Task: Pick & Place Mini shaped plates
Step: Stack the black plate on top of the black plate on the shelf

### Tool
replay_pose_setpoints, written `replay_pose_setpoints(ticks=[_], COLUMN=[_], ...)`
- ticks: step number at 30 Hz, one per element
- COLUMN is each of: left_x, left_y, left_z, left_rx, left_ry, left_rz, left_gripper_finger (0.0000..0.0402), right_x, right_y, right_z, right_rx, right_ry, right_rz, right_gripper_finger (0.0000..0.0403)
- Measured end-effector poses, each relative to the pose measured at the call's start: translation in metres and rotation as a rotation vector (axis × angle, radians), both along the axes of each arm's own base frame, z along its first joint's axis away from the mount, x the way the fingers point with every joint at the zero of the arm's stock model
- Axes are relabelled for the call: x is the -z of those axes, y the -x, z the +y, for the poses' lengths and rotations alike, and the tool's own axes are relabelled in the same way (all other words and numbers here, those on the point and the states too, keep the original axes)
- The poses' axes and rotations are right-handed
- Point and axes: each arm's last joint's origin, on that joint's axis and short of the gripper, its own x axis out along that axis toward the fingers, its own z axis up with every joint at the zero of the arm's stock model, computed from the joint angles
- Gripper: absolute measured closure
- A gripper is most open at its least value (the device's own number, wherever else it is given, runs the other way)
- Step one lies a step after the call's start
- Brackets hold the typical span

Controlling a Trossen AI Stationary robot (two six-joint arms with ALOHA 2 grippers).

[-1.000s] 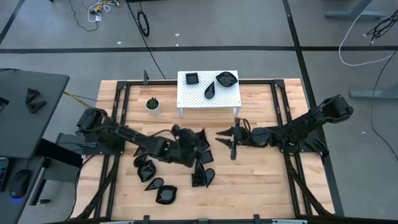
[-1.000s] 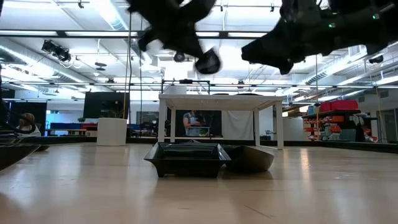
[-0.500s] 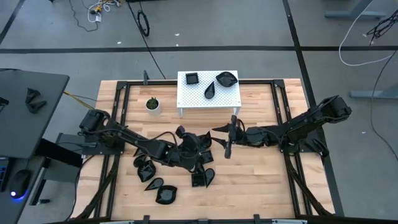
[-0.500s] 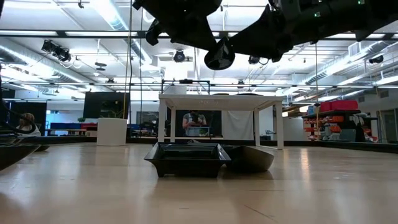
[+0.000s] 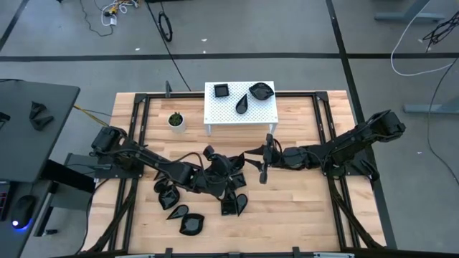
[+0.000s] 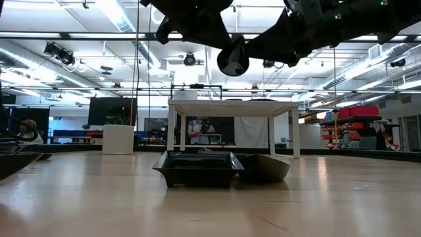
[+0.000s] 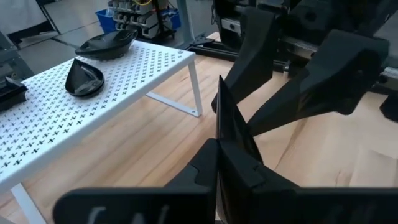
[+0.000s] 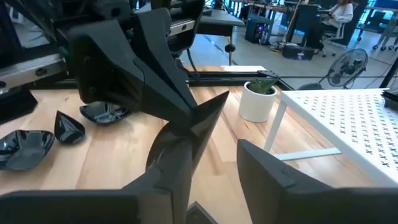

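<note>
Left end effector [image 5: 237,174] stays clamped on a plate [image 7: 233,127]; right end effector [image 5: 252,163], open, has closed in.

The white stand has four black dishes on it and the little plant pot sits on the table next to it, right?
Not quite. The white stand holds three black dishes, not four: a square one, a slim teardrop and a leaf-shaped one. The high view shows it. The little plant pot does sit on the table beside the stand.

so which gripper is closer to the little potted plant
Left. The left gripper sits at table centre, right of and in front of the potted plant; the right gripper is a bit farther right, facing it.
</note>
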Motion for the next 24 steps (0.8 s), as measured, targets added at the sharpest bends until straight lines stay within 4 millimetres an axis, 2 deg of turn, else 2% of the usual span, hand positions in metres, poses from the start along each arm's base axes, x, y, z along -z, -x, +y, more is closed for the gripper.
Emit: replay_pose_setpoints(ticks=[6, 14, 24], left_x=[-0.0002, -0.0003, -0.0008], left_y=[-0.0002, -0.0002, -0.0011], left_z=[-0.0003, -0.0007, -0.0017], left_rx=[0.004, 0.018, 0.054], left_ry=[0.0, 0.007, 0.01], left_rz=[0.0, 0.003, 0.013], left_gripper_finger=[0.0387, 0.0386, 0.0378], right_x=[0.0003, 0.0005, 0.0002], right_y=[-0.0002, -0.0007, -0.0007], right_z=[0.0016, -0.0012, -0.003], right_rx=[-0.062, -0.052, -0.016], right_ry=[0.01, 0.01, 0.015], right_rz=[0.008, 0.008, 0.005], right_gripper_finger=[0.0297, 0.033, 0.0394])
